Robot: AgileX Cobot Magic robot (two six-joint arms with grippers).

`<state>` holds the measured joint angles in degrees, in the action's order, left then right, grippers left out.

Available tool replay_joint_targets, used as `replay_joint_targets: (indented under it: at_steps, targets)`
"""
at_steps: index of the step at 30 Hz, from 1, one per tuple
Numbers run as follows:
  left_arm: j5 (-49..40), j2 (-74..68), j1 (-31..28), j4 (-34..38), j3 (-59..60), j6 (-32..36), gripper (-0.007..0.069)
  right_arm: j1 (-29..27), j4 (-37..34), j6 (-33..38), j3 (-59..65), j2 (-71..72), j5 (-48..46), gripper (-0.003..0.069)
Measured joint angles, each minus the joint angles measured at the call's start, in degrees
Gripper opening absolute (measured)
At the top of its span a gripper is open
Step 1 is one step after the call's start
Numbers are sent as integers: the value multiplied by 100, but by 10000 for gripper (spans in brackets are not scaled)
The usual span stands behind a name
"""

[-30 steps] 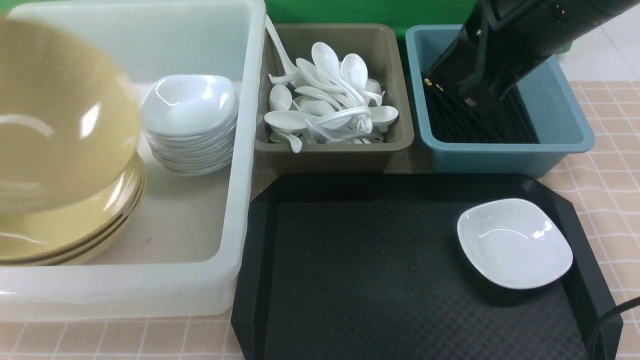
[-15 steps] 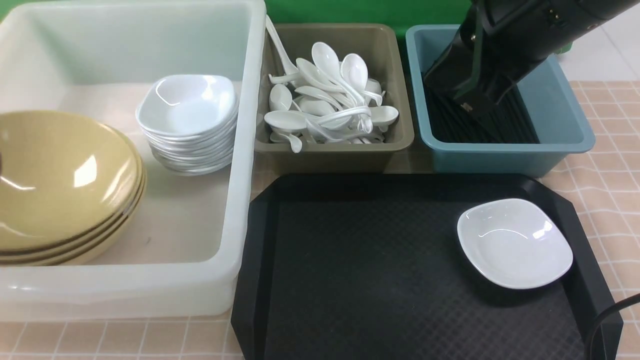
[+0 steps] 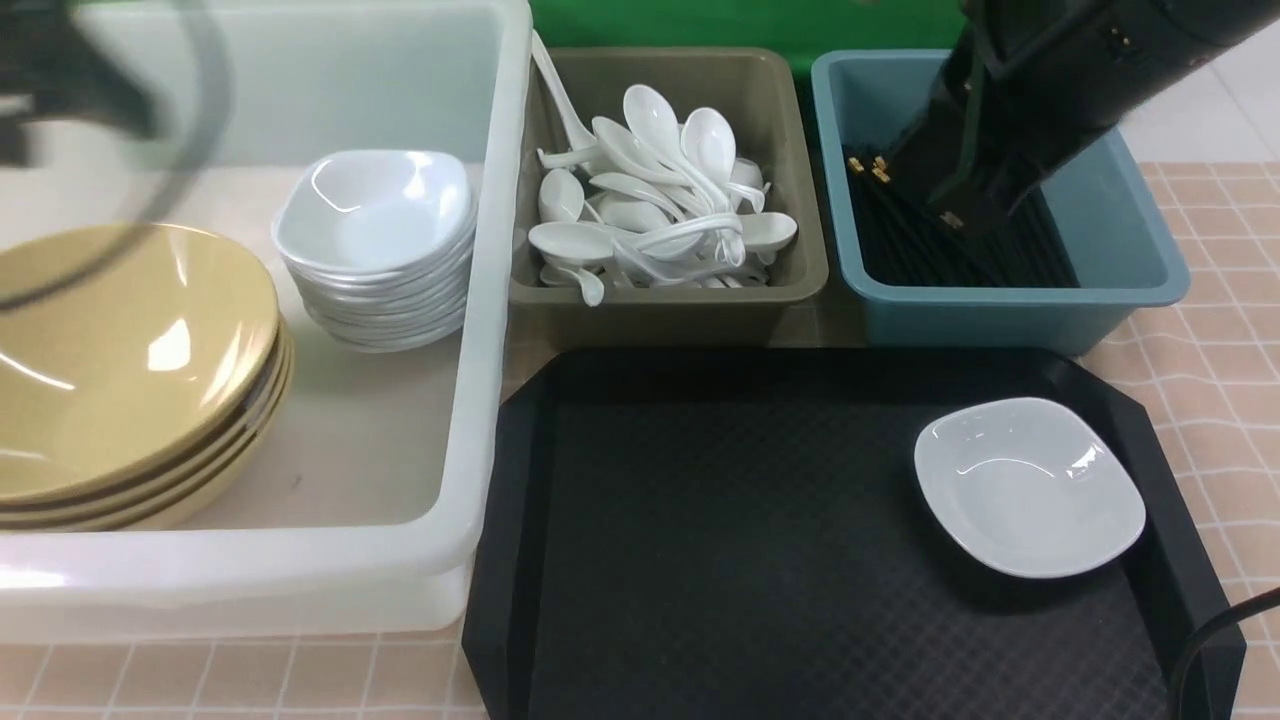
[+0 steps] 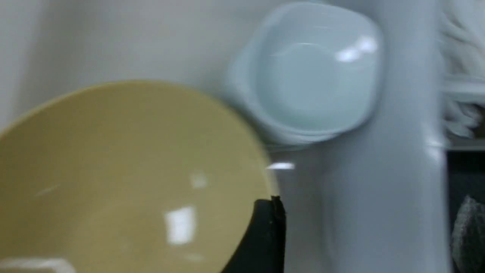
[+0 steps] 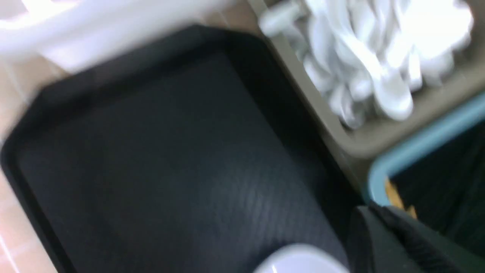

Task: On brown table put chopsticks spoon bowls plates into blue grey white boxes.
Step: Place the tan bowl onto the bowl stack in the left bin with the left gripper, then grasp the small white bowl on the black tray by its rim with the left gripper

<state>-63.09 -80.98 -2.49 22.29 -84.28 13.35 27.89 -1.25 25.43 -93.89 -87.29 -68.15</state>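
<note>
Several yellow bowls [image 3: 110, 370] are stacked in the white tub [image 3: 490, 330], next to a stack of white plates [image 3: 375, 215]. My left gripper [image 4: 367, 235] is open and empty above the top bowl [image 4: 125, 178] and the plates [image 4: 310, 72]; its arm [image 3: 60, 80] is a blur at the back left. White spoons [image 3: 650, 200] fill the olive-grey box [image 3: 660, 315]. Black chopsticks [image 3: 920, 250] lie in the teal-blue box [image 3: 1110, 220]. My right gripper [image 3: 950, 212] hangs over them, fingers together, most likely holding some. One plate [image 3: 1030, 485] sits on the black tray [image 3: 720, 540].
The tray lies on the checked brown table [image 3: 1220, 370], in front of the two small boxes. The tub stands to the tray's left. A black cable [image 3: 1215, 640] crosses the front right corner.
A second ago a yellow bowl was tilted above the stack; it now lies on top, and my left arm has lifted up and back. My right gripper has barely moved.
</note>
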Motion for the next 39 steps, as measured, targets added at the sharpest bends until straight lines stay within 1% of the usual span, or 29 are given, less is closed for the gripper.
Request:
replay_joint_targets:
  at_steps: [1,2,3,4,5,6,7,8,10,12,15,18,21,24,27,30,32,33,34,36,37,39]
  targets:
    - [108,-108,509,27,0,35,563,-39,231,-247,71,0,-130,38]
    - [158,-162,709,31,0,45,563,-70,362,-394,125,0,-176,38]
    - [276,-326,1090,31,0,59,562,-123,531,-577,213,6,-242,38]
    - [606,-704,1864,31,0,100,562,-281,844,-942,473,87,-261,38]
    - [811,-897,2239,31,-4,131,562,-366,915,-1048,604,177,-277,38]
    - [851,-996,2311,38,-4,149,562,-382,928,-1068,669,198,-289,38]
    - [1104,-1362,2769,52,-39,201,562,-477,988,-1205,859,361,-303,38]
    - [1248,-1584,3057,67,-87,217,562,-517,995,-1261,1016,535,-310,38]
    - [1471,-2204,3540,109,-306,230,562,-582,995,-1372,1313,936,-315,38]
    - [1621,-2763,3898,144,-593,273,562,-609,995,-1462,1584,1345,-310,38]
    - [1796,-3480,4237,165,-1065,296,562,-609,995,-1509,1923,1858,-310,38]
    - [1938,-3983,4378,179,-1438,301,562,-609,995,-1516,2134,2182,-310,38]
    - [2157,-4481,4444,230,-1770,288,562,-609,995,-1516,2286,2431,-313,38]
    - [2336,-4683,4448,371,-1853,264,562,-609,995,-1516,2322,2524,-308,38]
    - [2516,-4929,4448,658,-1886,255,558,-609,995,-1516,2323,2568,-243,40]
    - [2627,-5013,4463,958,-1905,414,491,-609,995,-1516,2323,2566,-133,41]
    - [2651,-5041,4494,1020,-1926,580,400,-609,995,-1516,2323,2566,-53,41]
    - [2651,-5062,4509,1025,-1926,661,318,-609,995,-1516,2323,2566,-12,42]
    - [2633,-5062,4523,1033,-1930,714,256,-609,995,-1516,2323,2566,16,43]
    - [2488,-5066,4522,1052,-1964,806,108,-609,995,-1516,2323,2566,55,43]
    - [2383,-5040,4514,1083,-2026,816,69,-609,995,-1516,2323,2566,61,44]
    - [1947,-4894,4452,983,-2193,899,26,-609,989,-1482,2323,2566,90,45]
